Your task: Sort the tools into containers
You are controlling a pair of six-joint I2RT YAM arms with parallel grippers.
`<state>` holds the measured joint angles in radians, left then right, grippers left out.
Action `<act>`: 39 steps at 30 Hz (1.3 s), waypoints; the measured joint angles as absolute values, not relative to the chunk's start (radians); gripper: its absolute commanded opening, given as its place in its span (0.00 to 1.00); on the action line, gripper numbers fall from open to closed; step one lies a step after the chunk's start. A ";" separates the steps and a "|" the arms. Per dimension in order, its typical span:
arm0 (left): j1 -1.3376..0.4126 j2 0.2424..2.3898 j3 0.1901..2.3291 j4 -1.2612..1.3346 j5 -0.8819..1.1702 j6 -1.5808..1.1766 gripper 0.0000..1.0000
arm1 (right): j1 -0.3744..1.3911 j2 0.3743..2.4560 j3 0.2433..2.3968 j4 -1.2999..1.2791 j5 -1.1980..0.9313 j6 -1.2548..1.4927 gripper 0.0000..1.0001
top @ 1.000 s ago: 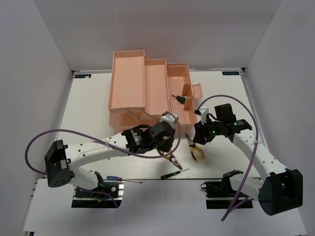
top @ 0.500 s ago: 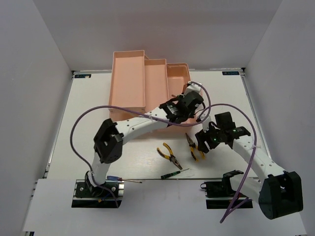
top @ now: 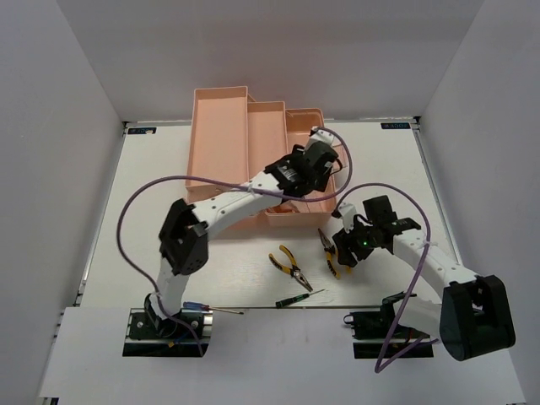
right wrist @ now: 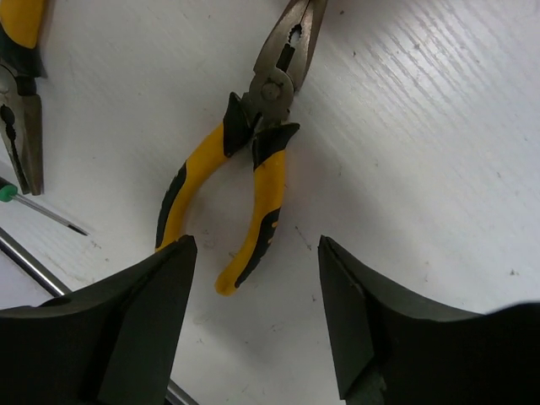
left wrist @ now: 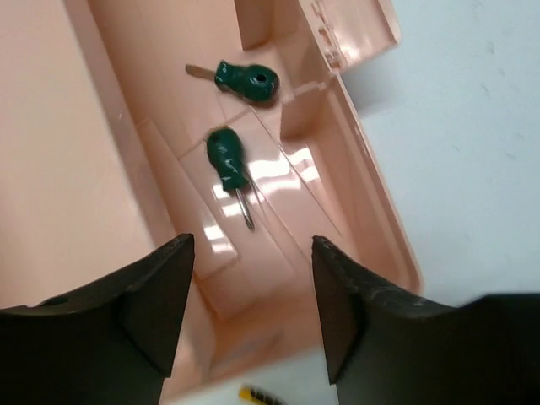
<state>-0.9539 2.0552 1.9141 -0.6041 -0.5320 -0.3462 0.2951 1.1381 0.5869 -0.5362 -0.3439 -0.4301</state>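
Top view: bright, flat light from overhead, the white table point(top: 118, 219) nearly washed out, with only faint soft shadows under the arms point(top: 228, 207). Left wrist view: white glare patches sit on the glossy toolbox point(left wrist: 101, 118) floor, right beside the stubby green screwdriver point(left wrist: 226, 160), whose outline smears a little. The left gripper point(left wrist: 253, 245) looms dark and out of focus in front. Right wrist view: the pliers point(right wrist: 245, 177) are crisp, the table's grain sharp, a thin soft shadow hugging the handles. The right gripper point(right wrist: 257, 245) is dark and blurred along the bottom.
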 measured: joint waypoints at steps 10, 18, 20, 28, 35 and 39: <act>-1.021 1.299 1.228 -0.549 -0.321 -0.421 0.53 | 0.320 1.241 0.547 -0.390 -0.329 -0.429 0.28; -1.034 1.211 0.809 -0.555 -0.192 -0.616 0.67 | 0.329 1.200 0.548 -0.434 -0.293 -0.449 0.00; -1.037 1.231 0.785 -0.546 -0.168 -0.639 0.68 | 0.321 1.090 0.549 -0.542 -0.300 -0.480 0.00; -1.037 1.314 0.764 -0.431 -0.109 -0.687 0.74 | 0.315 0.724 0.774 -0.826 -0.456 -0.606 0.00; -1.037 1.327 0.758 -0.374 -0.080 -0.698 0.76 | 0.330 0.994 0.996 -0.725 -0.480 -0.448 0.00; -1.037 1.338 0.748 -0.347 -0.068 -0.712 0.76 | 0.374 1.308 1.227 -0.620 -0.451 -0.302 0.00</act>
